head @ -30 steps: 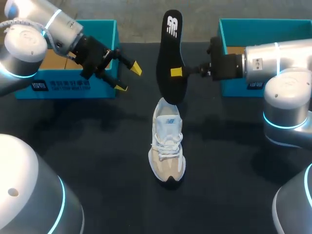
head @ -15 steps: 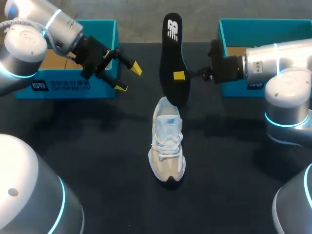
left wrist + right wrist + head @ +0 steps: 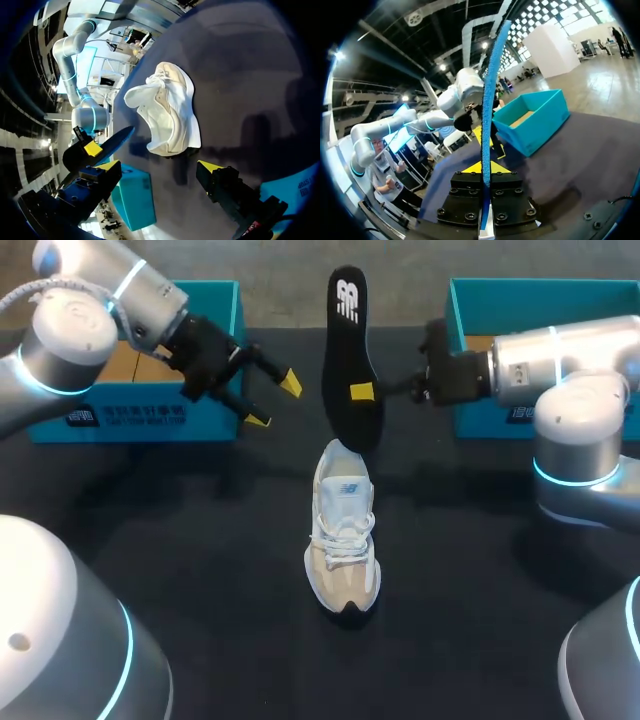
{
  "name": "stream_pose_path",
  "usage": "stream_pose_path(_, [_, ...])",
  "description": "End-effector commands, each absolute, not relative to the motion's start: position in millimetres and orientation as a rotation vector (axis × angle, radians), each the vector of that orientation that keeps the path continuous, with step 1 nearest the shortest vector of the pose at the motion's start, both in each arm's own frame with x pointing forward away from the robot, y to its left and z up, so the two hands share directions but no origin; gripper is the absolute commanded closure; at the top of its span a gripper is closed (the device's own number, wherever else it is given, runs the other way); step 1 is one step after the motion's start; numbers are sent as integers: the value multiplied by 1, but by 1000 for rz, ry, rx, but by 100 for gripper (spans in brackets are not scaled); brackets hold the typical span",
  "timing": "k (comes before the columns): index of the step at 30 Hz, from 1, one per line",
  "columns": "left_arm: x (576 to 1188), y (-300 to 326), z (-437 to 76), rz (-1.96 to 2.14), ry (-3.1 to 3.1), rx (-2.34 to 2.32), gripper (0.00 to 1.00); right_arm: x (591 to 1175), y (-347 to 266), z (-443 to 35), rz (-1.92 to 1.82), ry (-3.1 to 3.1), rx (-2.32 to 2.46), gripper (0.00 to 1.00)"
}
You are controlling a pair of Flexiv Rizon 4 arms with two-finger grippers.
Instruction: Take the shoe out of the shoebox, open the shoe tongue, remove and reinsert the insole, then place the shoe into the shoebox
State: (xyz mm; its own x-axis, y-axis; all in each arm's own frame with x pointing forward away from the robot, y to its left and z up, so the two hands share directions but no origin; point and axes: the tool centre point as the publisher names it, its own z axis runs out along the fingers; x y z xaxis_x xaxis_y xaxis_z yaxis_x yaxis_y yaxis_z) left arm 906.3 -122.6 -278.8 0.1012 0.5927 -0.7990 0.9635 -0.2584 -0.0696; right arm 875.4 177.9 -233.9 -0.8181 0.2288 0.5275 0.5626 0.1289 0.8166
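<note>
Right of the far-left shoebox (image 3: 110,430), its label too small to read, and above the pale shoe (image 3: 343,540) mid-table, holding the logo-marked insole (image 3: 345,340) upright, pinched in the right gripper (image 3: 360,392), nudged left toward reinsertion, with the left gripper (image 3: 274,402) gaping empty and edged nearer.

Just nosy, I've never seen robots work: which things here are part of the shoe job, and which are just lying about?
Job: insole; shoe; either left box or right box.
Idle: the other box, cannot tell which.
</note>
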Motion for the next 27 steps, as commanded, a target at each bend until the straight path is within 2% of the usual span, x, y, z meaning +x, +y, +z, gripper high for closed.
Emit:
stream_pose_path(1, [909,-126,-284,-1033,1526,1906,0,880,189,-244,-1767,-2124,-744,100])
stream_pose_path(27, [886,-137,-290,-1087,1525,1779,0,874,183,-273,-1776,-2088,-685,100])
